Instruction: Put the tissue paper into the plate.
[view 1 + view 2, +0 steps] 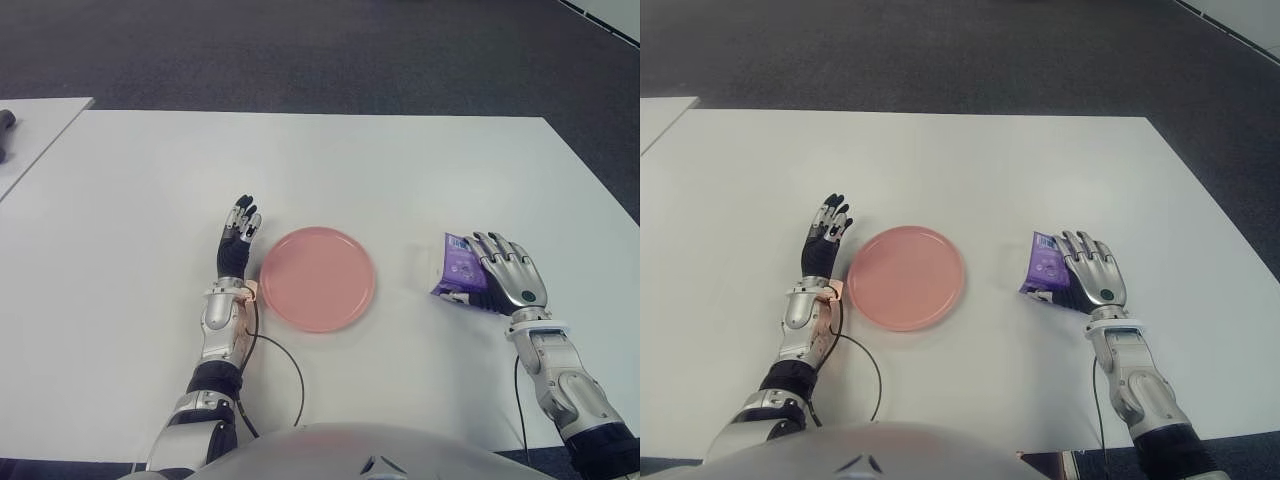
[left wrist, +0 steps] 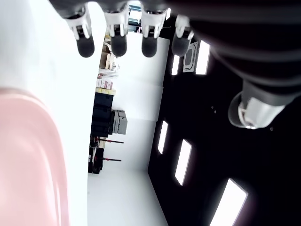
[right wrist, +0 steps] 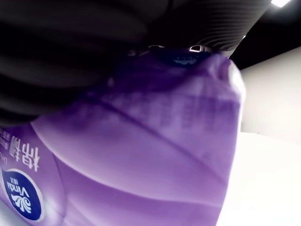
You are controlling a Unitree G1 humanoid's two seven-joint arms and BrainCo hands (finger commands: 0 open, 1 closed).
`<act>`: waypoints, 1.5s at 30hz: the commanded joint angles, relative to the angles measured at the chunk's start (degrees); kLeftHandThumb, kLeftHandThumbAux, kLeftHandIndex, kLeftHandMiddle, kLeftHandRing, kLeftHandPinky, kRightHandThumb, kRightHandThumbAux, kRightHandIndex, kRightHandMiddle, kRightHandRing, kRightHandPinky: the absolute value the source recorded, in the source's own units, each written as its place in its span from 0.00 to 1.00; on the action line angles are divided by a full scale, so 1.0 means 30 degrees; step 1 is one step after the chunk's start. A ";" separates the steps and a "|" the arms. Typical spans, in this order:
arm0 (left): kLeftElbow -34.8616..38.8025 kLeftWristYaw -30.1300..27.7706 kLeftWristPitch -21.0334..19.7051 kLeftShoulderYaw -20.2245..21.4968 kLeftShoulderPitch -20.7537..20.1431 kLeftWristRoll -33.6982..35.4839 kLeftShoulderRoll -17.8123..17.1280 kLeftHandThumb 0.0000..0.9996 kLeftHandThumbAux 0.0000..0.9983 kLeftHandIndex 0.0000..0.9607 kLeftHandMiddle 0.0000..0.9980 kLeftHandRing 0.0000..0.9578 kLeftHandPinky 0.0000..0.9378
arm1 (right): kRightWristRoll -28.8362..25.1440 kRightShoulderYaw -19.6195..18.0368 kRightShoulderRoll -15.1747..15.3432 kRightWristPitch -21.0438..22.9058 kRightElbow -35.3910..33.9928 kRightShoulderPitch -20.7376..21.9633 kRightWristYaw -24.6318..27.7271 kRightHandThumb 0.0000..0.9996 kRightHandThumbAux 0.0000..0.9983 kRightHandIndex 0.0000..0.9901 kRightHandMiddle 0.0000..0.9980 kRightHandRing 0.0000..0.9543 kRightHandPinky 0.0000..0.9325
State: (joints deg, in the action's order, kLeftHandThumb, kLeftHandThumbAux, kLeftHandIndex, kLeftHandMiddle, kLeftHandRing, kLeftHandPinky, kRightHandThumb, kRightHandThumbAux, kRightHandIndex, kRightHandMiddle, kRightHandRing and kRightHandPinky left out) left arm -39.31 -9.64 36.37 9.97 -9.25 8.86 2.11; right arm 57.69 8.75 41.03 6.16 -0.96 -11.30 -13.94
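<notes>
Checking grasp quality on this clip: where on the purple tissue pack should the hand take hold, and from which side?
Probably across the tissue pack's short width, coming in level from the robot's right side. It is a soft, flat packet on the white table, right of the pink plate. The right hand already covers its right part, palm down, open over it in the wrist view. The left hand shows left of the plate.

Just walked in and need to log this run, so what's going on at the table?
The robot's right hand is open over a purple tissue pack on the white table, to the right of the pink plate. The plate has nothing in it. The left hand shows just left of the plate, fingers straight, holding nothing.
</notes>
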 commanded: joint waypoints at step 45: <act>0.0929 0.0790 -0.0572 -0.0328 0.0716 -0.0360 0.0232 0.02 0.45 0.00 0.00 0.00 0.00 | -0.5938 0.1201 -0.1509 -0.6864 0.8080 0.3197 -0.2275 0.75 0.71 0.44 0.87 0.90 0.89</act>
State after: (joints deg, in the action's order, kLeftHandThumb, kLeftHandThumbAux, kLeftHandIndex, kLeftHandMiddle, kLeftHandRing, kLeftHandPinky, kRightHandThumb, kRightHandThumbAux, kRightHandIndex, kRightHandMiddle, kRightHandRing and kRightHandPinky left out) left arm -36.34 -7.84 35.17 9.07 -7.80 7.90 2.85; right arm 40.15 10.08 38.11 -14.08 21.94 1.82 -23.74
